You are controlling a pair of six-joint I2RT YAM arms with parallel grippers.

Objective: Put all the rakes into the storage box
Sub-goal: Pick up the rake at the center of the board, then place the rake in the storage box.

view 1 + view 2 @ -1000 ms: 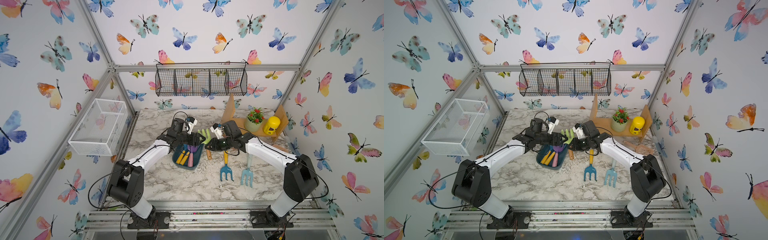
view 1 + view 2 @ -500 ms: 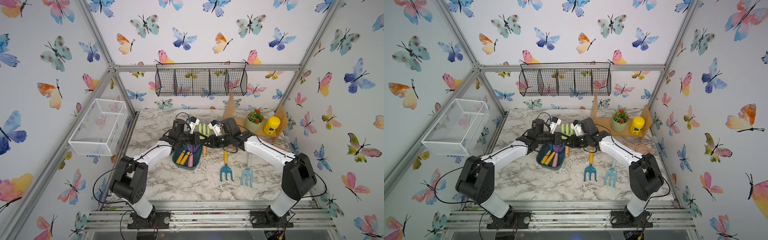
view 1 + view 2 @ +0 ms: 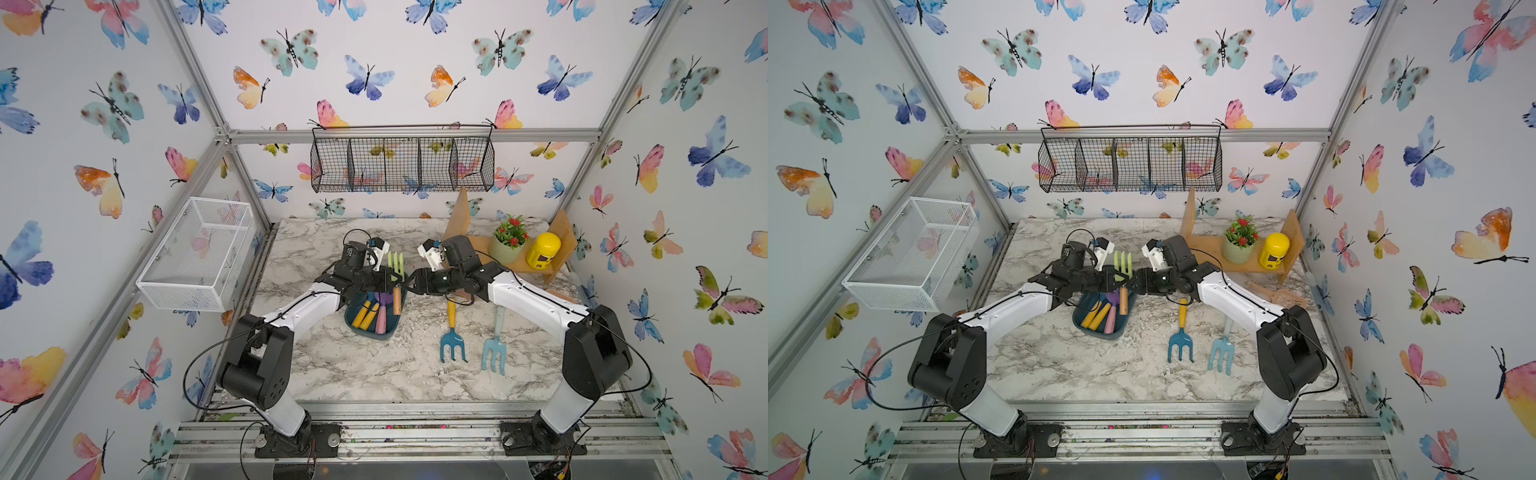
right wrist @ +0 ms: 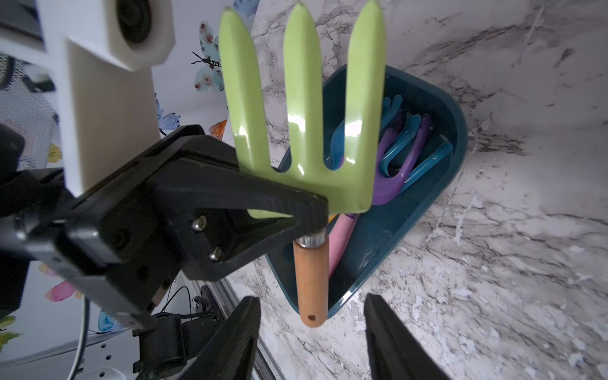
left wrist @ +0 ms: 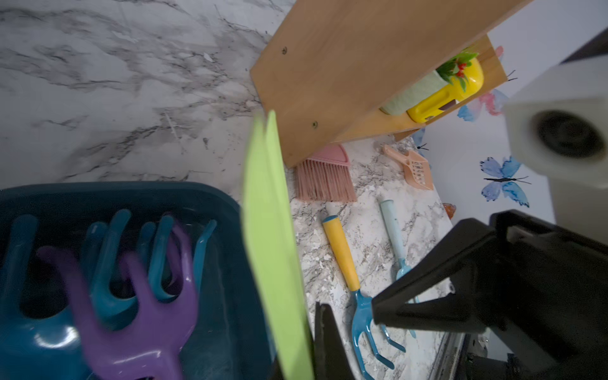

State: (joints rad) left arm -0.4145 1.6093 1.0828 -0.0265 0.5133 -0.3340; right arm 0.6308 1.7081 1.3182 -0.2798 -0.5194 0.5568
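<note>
Your left jaws are now clamped on the neck of the green rake (image 4: 302, 131), between tines and wooden handle, where a moment ago they stood open. Your right jaws, which were carrying it, are parted and touch nothing. The rake hangs in the air over the side of the teal box (image 3: 370, 330) nearest your right arm, so the handover looks complete. I judge your left arm (image 3: 299, 305) need only lower it among the tools (image 3: 368, 316) lying there.
</note>
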